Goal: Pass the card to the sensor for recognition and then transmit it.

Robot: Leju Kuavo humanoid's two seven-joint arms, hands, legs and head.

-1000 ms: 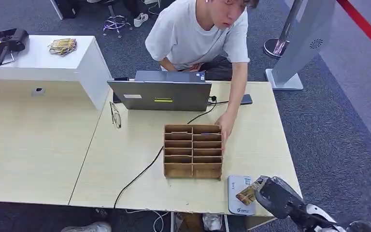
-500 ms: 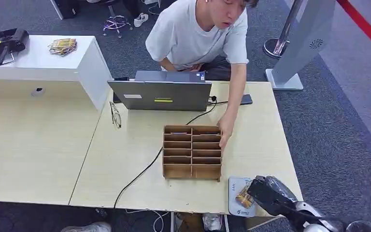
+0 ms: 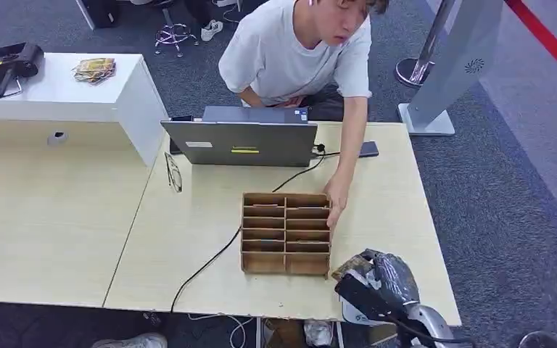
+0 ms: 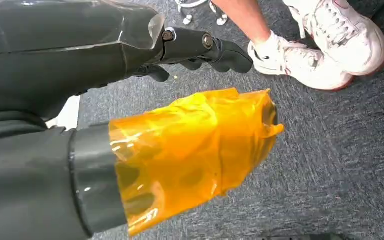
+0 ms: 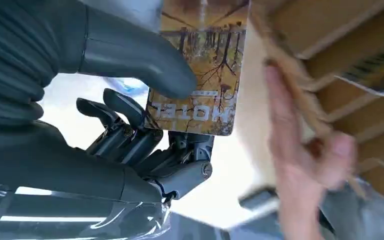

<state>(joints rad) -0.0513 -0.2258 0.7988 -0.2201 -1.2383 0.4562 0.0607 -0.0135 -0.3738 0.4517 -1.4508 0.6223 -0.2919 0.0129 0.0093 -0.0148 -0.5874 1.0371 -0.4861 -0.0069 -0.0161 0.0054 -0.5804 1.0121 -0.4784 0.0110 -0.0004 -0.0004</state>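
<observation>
Holding: the right hand [image 3: 377, 284] pinches a card [image 5: 200, 65] between its thumb and fingers, at the near right corner of the table [image 3: 188, 217].
Card: printed with bare trees; it hangs just beside the wooden slotted box [image 3: 286, 233].
Sensor: a white reader [image 3: 355, 315], mostly hidden under the right hand.
Left hand: [image 4: 130, 125] above grey carpet, holding nothing, fingers loosely apart.
Person: a hand [image 3: 336, 199] rests on the box's far right side.

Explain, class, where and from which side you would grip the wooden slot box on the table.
Grip the wooden slot box by its outer side walls, from its free left side: its top is open compartments, a person's hand rests at the right edge, and the right hand is near.
</observation>
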